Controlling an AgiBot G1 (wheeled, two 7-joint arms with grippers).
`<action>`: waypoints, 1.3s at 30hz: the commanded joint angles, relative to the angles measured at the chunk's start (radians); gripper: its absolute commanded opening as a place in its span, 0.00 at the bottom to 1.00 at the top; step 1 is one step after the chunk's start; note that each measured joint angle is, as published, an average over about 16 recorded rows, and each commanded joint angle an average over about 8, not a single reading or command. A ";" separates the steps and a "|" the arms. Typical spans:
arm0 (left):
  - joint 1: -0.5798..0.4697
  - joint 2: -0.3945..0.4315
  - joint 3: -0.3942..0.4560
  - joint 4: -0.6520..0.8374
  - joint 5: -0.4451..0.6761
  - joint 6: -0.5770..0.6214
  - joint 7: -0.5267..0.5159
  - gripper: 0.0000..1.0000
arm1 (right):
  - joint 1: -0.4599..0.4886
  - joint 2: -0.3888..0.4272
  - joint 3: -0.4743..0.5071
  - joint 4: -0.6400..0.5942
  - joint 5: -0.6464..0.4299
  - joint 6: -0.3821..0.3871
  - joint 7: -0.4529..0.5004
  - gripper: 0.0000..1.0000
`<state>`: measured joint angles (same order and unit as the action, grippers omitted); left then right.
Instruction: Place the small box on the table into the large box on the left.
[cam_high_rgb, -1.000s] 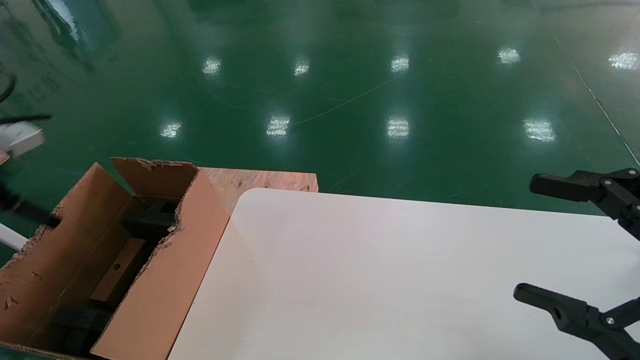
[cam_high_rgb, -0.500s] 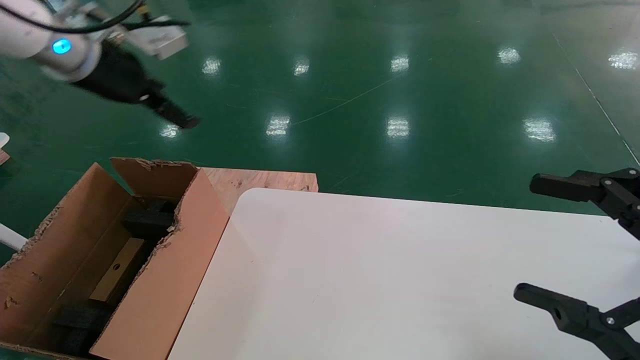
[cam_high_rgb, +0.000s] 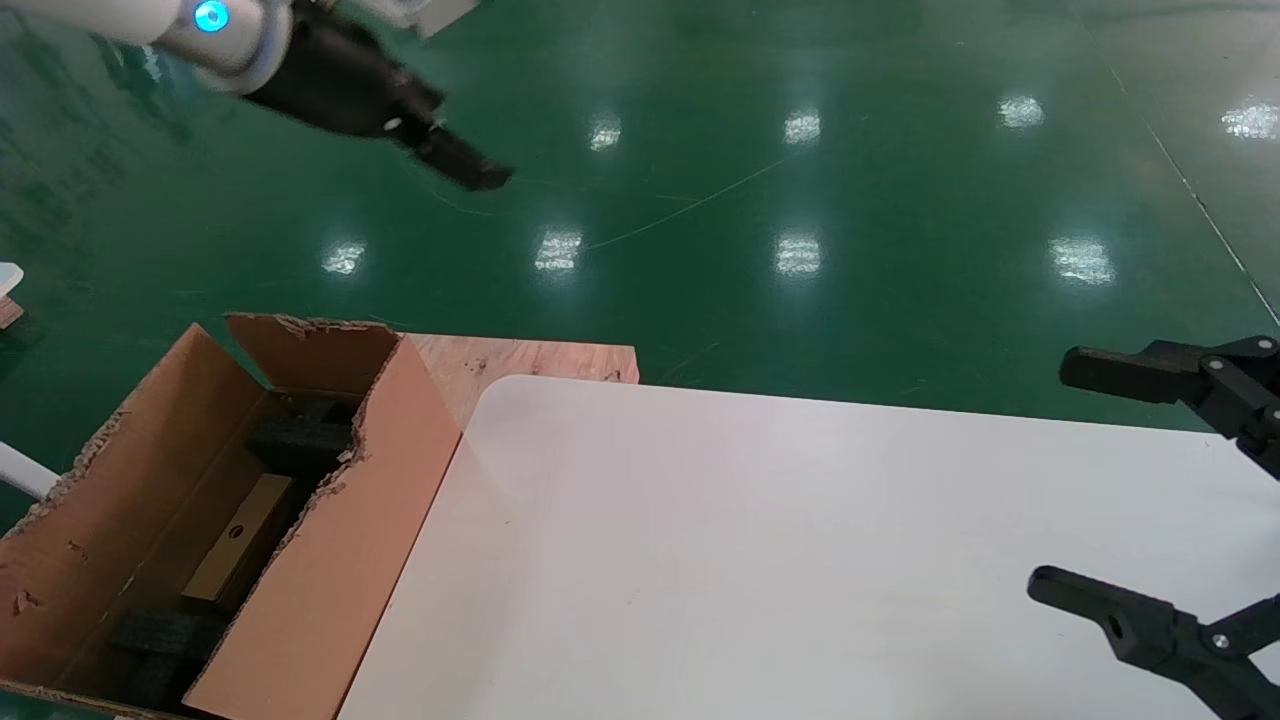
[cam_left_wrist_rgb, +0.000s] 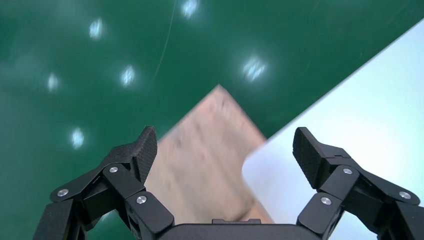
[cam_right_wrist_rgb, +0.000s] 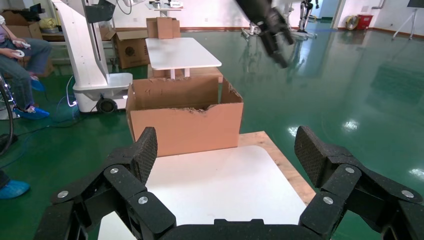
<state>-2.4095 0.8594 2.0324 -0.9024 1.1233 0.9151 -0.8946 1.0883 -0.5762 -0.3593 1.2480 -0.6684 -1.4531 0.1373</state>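
White table (cam_high_rgb: 800, 560), large box (cam_high_rgb: 320, 600) touching its left edge with black foam inside, small box (cam_high_rgb: 238, 550) lying in it, left gripper (cam_left_wrist_rgb: 225, 150) raised, fingers spread, right gripper (cam_right_wrist_rgb: 225, 152) open over table

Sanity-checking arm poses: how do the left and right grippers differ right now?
The left gripper is raised above the green floor beyond the large box; the right gripper hangs low over the table. Left shows blurred, right sharp. Both have jaws open and empty.
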 joint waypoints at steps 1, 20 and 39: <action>0.022 -0.004 -0.029 -0.006 -0.007 0.009 0.011 1.00 | 0.000 0.000 0.000 0.000 0.000 0.000 0.000 1.00; 0.470 -0.087 -0.617 -0.134 -0.138 0.204 0.248 1.00 | 0.000 0.000 0.000 0.000 0.000 0.000 0.000 1.00; 0.918 -0.171 -1.205 -0.262 -0.270 0.399 0.486 1.00 | 0.000 0.000 0.000 0.000 0.000 0.000 0.000 1.00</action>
<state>-1.4924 0.6890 0.8284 -1.1646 0.8534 1.3138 -0.4091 1.0884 -0.5761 -0.3595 1.2480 -0.6683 -1.4530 0.1372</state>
